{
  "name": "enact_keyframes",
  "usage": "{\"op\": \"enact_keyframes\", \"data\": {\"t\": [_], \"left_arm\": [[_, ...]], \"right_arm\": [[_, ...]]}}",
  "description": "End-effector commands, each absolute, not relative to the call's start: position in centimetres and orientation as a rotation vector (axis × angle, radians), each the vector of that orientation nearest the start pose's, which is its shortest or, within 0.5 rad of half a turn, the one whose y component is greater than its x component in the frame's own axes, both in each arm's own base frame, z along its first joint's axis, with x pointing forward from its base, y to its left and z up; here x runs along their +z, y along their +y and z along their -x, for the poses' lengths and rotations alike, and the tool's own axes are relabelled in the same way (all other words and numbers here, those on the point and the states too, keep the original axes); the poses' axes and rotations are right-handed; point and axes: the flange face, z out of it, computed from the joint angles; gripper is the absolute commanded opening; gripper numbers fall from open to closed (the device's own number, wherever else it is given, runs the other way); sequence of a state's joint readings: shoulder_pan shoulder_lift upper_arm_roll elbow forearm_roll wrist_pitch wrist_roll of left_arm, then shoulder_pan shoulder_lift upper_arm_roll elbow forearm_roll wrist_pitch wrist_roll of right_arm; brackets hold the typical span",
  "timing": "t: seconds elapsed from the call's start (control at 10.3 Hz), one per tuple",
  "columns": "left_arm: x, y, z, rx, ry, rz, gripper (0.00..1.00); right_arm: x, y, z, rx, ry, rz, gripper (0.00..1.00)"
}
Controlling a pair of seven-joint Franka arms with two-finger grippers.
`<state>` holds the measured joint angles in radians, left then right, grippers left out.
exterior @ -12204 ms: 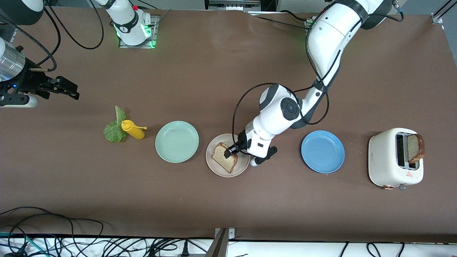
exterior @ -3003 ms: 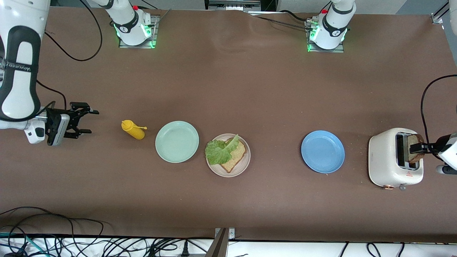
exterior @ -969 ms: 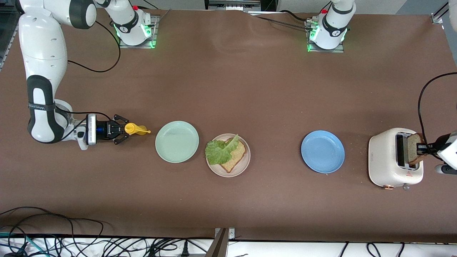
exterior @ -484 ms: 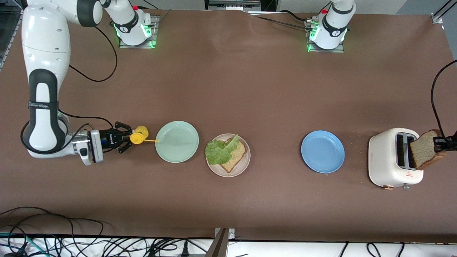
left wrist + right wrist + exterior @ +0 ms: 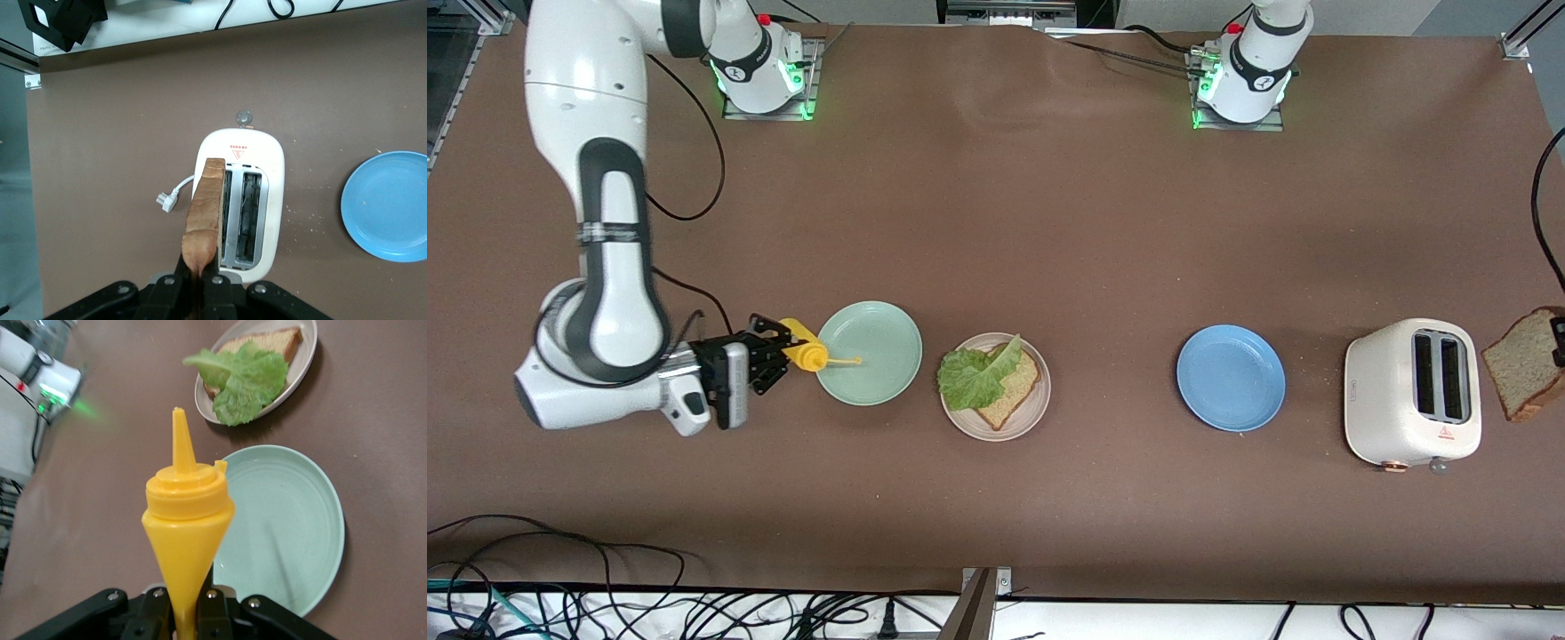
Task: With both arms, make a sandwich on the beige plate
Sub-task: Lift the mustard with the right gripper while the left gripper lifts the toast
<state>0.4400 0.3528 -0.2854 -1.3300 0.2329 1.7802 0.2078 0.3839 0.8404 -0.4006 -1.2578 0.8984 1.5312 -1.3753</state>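
Observation:
The beige plate [image 5: 1035,404] holds one bread slice [image 5: 1014,393] with a ruffled lettuce leaf [image 5: 971,377] on it; plate [image 5: 303,367] and leaf [image 5: 247,380] also show in the right wrist view. My left gripper [image 5: 1558,342] is shut on a second bread slice [image 5: 1522,366] in the air beside the toaster [image 5: 1412,396]; the slice [image 5: 204,213] shows edge-on in the left wrist view. My right gripper [image 5: 769,357] is shut on a yellow squeeze bottle [image 5: 807,348], tilted with its nozzle over the mint green plate [image 5: 880,342]; the bottle [image 5: 187,527] shows in the right wrist view.
A blue plate [image 5: 1231,378] lies between the beige plate and the white toaster, whose two slots stand empty [image 5: 241,213]. The toaster's cord plug [image 5: 167,199] lies on the brown table. Cables hang along the table edge nearest the front camera.
My left gripper has pulled the bread slice out of the toaster and carried it past the toaster's end. My right gripper has lifted the yellow bottle and moved it toward the mint green plate.

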Motion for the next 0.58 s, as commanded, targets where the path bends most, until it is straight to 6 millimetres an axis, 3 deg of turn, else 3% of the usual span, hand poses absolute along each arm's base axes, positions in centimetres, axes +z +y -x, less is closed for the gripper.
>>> {"op": "enact_keyframes", "data": {"t": [0.0, 0.29, 0.48], "left_arm": [[57.4, 14.6, -64.2, -0.147, 0.087, 3.043, 0.0], [56.5, 14.7, -64.4, -0.131, 0.082, 3.058, 0.0], [55.9, 14.6, -64.6, -0.119, 0.083, 3.062, 0.0]], "right_arm": [[27.7, 19.6, -69.4, 0.099, -1.399, 2.135, 0.0], [29.9, 27.6, -68.5, 0.163, -1.61, 2.359, 0.0], [30.9, 33.0, -66.5, 0.238, -1.818, 2.508, 0.0]]}}
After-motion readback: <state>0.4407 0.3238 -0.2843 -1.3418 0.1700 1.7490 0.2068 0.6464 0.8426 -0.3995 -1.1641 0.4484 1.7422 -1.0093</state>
